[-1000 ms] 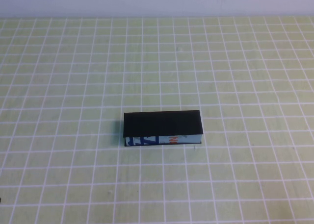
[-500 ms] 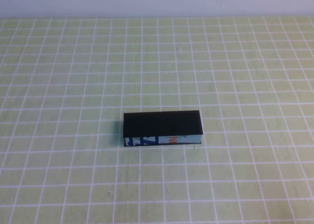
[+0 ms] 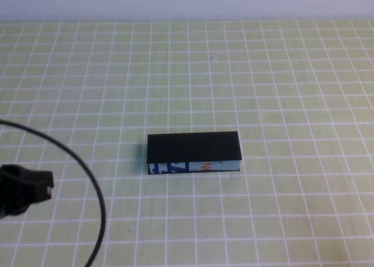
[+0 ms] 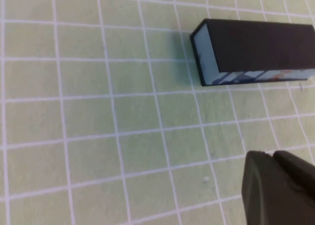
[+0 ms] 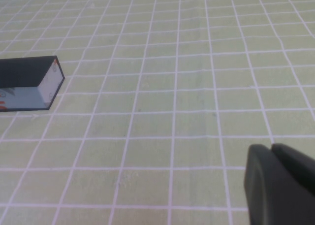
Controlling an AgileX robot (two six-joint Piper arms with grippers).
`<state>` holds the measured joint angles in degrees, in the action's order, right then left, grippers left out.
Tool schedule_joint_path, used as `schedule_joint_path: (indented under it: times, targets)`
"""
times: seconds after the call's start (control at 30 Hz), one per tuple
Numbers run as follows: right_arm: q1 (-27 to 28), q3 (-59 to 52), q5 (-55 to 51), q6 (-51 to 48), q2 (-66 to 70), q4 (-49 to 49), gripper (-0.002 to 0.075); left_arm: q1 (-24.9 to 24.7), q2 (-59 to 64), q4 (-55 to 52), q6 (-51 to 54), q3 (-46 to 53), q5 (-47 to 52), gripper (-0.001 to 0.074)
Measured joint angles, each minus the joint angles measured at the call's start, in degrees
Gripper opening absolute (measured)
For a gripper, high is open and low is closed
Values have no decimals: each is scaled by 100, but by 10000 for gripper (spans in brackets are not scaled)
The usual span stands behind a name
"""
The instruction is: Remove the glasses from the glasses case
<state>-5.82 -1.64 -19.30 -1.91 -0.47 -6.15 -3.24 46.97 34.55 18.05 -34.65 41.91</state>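
the case (image 3: pixel 193 152) lies shut near the middle of the green gridded table (image 3: pixel 280 80), long side left to right, its pale printed front facing the near edge. glasses are not visible. the left gripper (image 4: pixel 278 188) hovers low at the near left, well apart from the case, with a black cable (image 3: pixel 87 179) looping beside it. the right gripper (image 5: pixel 280 183) sits to the case's right, apart.

One glasses case (image 3: pixel 193 152) (lid shut), one left gripper (image 3: pixel 26 188), one right gripper (image 5: pixel 280 185).
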Motion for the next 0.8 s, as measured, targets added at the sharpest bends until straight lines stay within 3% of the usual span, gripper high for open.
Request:
schedule_joint_path:
  times: [0.33,0.57,0.8]
  targets:
    - [0,0,0,0,0,0,-18,-208,2948,991,1807,-1941,-16,-4]
    - [0,0,0,0,0,0,-18,-778,4769,1050,2228,-3418,-129,-4]
    - [0,0,0,0,0,0,-18,-1035,6338,1091,2286,-4790,219,-4]
